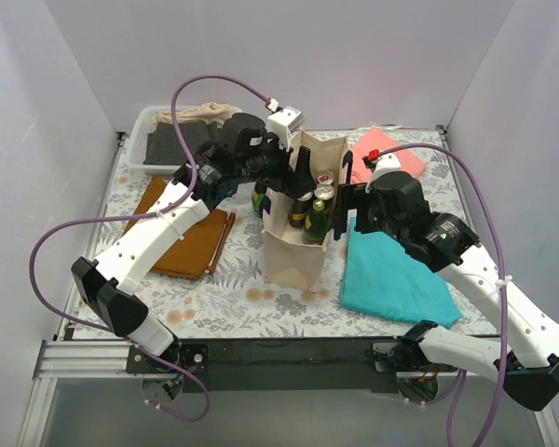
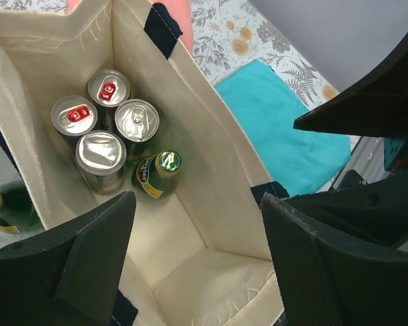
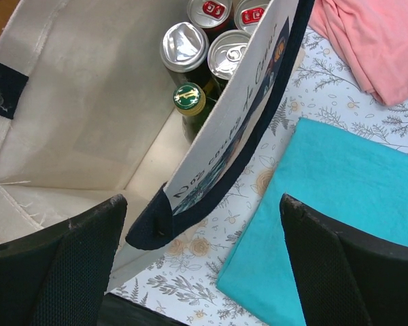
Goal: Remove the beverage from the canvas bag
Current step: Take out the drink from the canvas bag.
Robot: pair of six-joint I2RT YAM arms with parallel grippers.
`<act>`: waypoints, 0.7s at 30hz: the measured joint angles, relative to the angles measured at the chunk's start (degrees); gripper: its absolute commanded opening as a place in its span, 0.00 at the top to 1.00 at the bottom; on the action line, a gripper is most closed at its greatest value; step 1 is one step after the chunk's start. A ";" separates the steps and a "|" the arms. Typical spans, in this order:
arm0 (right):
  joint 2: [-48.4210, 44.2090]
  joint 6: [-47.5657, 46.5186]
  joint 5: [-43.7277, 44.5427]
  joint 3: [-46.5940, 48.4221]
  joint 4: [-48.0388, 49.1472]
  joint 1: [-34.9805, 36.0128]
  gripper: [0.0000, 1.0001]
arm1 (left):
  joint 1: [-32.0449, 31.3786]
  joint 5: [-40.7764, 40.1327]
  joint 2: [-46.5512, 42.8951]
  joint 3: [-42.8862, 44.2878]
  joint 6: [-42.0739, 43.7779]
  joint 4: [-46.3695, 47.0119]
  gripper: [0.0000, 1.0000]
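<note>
The beige canvas bag (image 1: 293,256) with navy handles stands open at the table's middle. It holds several cans (image 2: 102,153) and a green bottle with a gold cap (image 2: 164,163), clustered at one end. These also show in the right wrist view, with a can (image 3: 183,44) next to the bottle (image 3: 189,96). My left gripper (image 2: 197,261) is open above the bag's mouth, empty. My right gripper (image 3: 204,265) is open over the bag's right wall (image 3: 238,129), with the navy handle (image 3: 153,221) between its fingers, untouched. In the top view the left gripper (image 1: 293,177) and the right gripper (image 1: 347,212) flank the bag.
Another green bottle (image 1: 259,197) stands outside the bag on its left (image 2: 7,207). A teal cloth (image 1: 391,270) lies to the right, a pink cloth (image 1: 387,154) at back right, a brown cloth (image 1: 191,237) at left. A white basket (image 1: 140,126) of dark cloths sits at back left.
</note>
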 measured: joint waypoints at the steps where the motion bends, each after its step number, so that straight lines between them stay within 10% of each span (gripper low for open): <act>1: 0.00 0.02 0.02 -0.28 0.11 -0.04 0.02 | -0.33 -0.15 0.24 -0.02 0.13 -0.26 0.27; 21: -0.48 0.26 -0.20 -3.28 0.66 -0.37 0.03 | -4.50 -4.87 5.16 -0.50 1.53 -3.15 0.28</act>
